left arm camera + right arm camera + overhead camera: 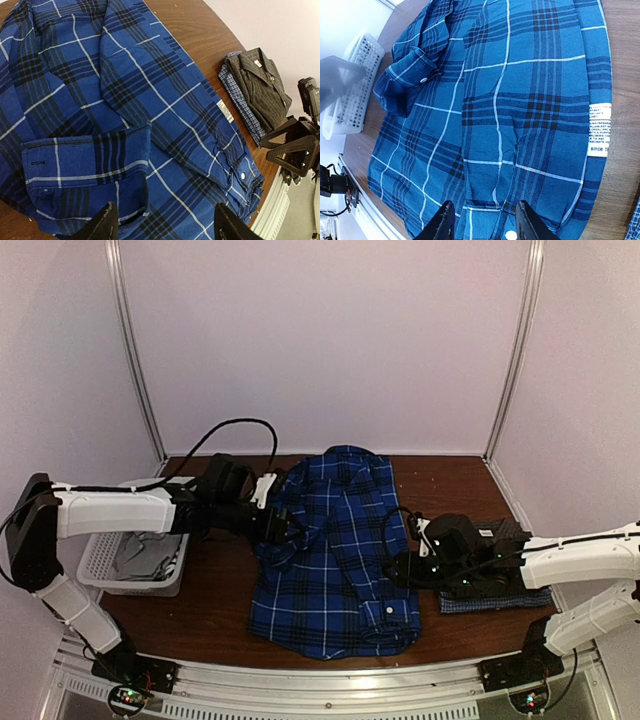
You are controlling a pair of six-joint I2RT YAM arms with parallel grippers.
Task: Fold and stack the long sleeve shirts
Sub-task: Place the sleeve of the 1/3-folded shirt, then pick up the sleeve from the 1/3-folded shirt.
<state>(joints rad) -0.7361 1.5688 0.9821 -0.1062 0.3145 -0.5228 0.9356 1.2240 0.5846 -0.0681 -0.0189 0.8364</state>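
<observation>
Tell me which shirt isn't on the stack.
The blue plaid shirt, spread out in the middle. The dark grey shirt and the pale blue shirt under it lie folded, stacked.

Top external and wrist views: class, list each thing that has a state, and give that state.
blue plaid shirt: lying on the table, partly folded, not stacked.
dark grey shirt: folded, on top of the pale blue shirt.
pale blue shirt: folded, bottom of stack.
left gripper: open.
right gripper: open.
basket: holds something grey.

Plaid shirt: royal blue, black bands, thin white lines. Checked shirt: pale blue and navy. Basket: white.
</observation>
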